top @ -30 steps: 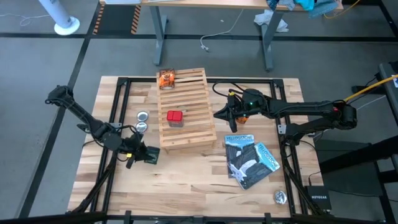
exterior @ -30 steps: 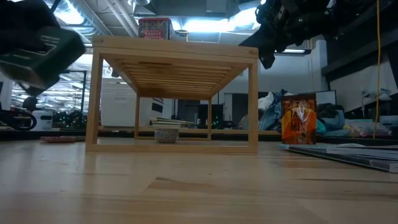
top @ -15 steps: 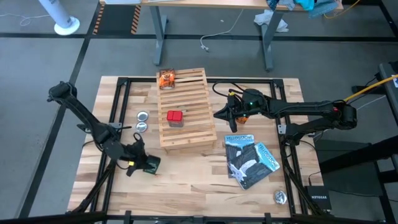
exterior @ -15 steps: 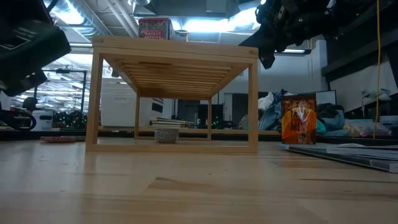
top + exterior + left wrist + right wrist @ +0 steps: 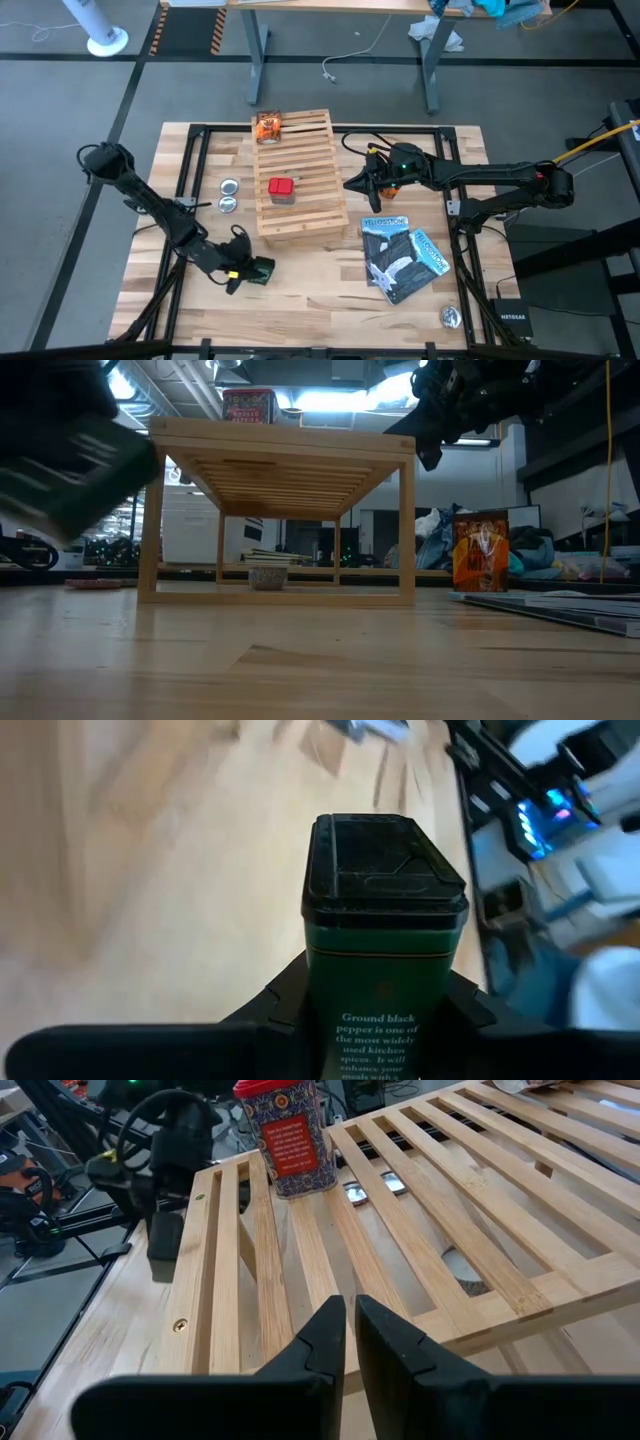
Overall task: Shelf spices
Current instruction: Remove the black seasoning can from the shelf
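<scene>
From above, the left pincer (image 5: 248,272) sits over the near-left part of the wooden surface (image 5: 310,300), in front of the shelf's near-left corner, clamped on a dark green pepper tin (image 5: 259,270). The slatted wooden shelf (image 5: 300,205) stands mid-surface, its long side running away from the front edge. A red spice tin (image 5: 282,190) stands on its slats near the middle, and an orange packet (image 5: 268,126) sits at the shelf's far-left corner. Two round silver tins (image 5: 229,195) lie just left of the shelf; two booklets (image 5: 402,258) lie to its right. The right pincer (image 5: 351,184) hovers at the shelf's right edge.

At surface level, the pepper tin (image 5: 85,475) looms blurred at the left, tilted, its long axis slanting up toward the right. The red spice tin (image 5: 248,405) stands upright on top of the shelf (image 5: 280,440). The orange packet (image 5: 481,550) stands upright right of the shelf, and the right pincer (image 5: 432,445) hangs by the shelf's upper right corner.

From the left wrist, the pepper tin (image 5: 385,950) is squeezed between the pincer's fingers (image 5: 290,995), its black hinged lid pointing away from the wrist along its long axis.

From the right wrist, the pincer (image 5: 350,1330) has its fingers together with only a sliver between, holding nothing, above the shelf's slats (image 5: 400,1230); the red spice tin (image 5: 290,1135) stands upright further along.
</scene>
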You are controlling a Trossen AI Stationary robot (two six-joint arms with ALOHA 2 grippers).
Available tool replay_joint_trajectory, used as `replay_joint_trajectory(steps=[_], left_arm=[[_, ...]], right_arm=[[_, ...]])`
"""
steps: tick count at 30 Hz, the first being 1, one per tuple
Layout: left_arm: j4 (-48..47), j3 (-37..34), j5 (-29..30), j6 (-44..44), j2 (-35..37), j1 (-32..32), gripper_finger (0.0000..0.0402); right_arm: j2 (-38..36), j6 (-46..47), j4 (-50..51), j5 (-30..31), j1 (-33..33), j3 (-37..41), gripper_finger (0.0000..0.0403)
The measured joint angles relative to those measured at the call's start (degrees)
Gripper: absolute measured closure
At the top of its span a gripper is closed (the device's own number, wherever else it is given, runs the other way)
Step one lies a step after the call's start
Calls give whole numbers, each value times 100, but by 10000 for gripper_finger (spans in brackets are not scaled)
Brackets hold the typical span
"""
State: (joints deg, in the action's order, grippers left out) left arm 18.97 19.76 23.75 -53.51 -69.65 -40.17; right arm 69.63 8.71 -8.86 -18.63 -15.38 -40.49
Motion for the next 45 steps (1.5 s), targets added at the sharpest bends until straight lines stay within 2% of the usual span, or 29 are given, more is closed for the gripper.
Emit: replay_joint_trajectory(steps=[8,16,28,45], left_arm=[[460,504,216,367,-1003,385,300],[-182,1034,39,298,-1448,623,300],[-405,1057,-20,103,-1467,654,300],[-1442,1062,593,-1092,-1289,726,300]], right_arm=[[0,-2,0,0,-2,0,370],[0,0,2,0,0,0,370],[0,0,-2,0,-1,0,370],[2,0,0,0,0,0,370]])
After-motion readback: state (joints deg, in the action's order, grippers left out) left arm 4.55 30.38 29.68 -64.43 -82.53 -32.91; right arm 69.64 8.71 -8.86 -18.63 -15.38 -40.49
